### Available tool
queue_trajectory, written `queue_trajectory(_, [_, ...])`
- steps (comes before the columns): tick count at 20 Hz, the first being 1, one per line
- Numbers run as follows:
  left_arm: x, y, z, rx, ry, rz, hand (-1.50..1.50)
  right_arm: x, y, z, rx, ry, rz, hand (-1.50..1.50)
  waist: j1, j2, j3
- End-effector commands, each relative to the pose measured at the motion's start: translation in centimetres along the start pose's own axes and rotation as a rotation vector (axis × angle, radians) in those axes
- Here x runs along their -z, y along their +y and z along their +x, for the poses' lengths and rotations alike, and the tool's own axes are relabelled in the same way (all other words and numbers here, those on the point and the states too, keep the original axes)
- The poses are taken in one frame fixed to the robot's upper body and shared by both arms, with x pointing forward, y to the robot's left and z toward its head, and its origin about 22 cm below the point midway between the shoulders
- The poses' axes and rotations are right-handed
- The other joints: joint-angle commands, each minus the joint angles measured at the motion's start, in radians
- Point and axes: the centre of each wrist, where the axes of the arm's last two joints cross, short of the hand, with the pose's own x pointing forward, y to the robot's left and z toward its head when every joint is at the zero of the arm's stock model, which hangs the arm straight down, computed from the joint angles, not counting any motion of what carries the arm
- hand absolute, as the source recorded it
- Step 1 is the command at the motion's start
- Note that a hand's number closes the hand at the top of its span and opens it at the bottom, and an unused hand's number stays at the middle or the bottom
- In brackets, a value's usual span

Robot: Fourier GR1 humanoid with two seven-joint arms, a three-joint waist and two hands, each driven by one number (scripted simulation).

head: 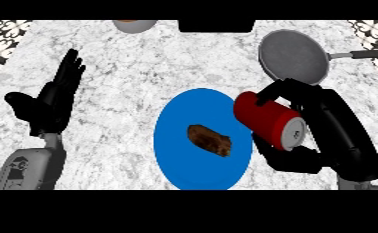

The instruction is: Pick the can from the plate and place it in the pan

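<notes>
Counter (133, 77) of pale mottled stone carries everything here. Nearest, the right hand (336, 127) is curled round a red can (269, 119): the fingers (284, 89) wrap over its far side and the thumb (295, 163) hooks under its near side. The can is tipped well over, its silver end pointing toward the palm and its red body reaching away to the hand's left. There it overlaps the right rim of a blue plate (177, 142); whether can and plate touch cannot be told.

Further to the left of that hand, in the middle of the plate, lies a brown piece of food (210, 140), apart from the can. Well beyond the plate on the same side, the left hand (52, 102) rests open near the view's left edge, fingers straight and pointing up, holding nothing.

Beyond the right hand, just past its fingers, sits a grey pan (293, 57), with nothing in it, its handle (354, 55) running off to the right. Farthest off, to the left of the pan along the counter's back edge, are a dark block (216, 25) and the rim of a bowl (134, 24).
</notes>
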Motion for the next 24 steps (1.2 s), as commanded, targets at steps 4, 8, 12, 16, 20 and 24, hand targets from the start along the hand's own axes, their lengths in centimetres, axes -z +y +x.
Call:
queue_trajectory(4, [1.0,-0.6,1.0,0.005,0.002,-0.009,0.00,5.6,-3.8,-8.0,0.048,0.079,-0.093,1.50,0.008,0.003,0.000])
queue_trajectory(8, [-0.3,-1.0,-0.4,0.005,-0.008,-0.024,0.00,7.4,-4.2,-13.6,-0.004,0.128,-0.139,1.50,0.025,0.007,0.000])
queue_trajectory(12, [1.3,-1.0,0.2,0.000,-0.015,-0.046,0.00,9.1,-4.6,-16.9,-0.165,0.134,-0.179,1.50,0.041,0.017,0.001])
queue_trajectory(16, [0.7,-2.5,0.7,-0.009,-0.022,-0.062,0.00,9.9,-5.2,-20.2,-0.218,0.174,-0.202,1.50,0.055,0.018,0.002])
queue_trajectory(20, [1.7,-0.8,1.2,-0.006,-0.041,-0.058,0.00,11.1,-4.4,-21.6,-0.178,0.213,-0.218,1.50,0.070,0.028,0.002])
queue_trajectory(24, [1.6,-2.3,1.4,-0.001,-0.050,-0.082,0.00,10.7,-3.0,-23.1,-0.193,0.226,-0.224,1.50,0.085,0.035,0.004])
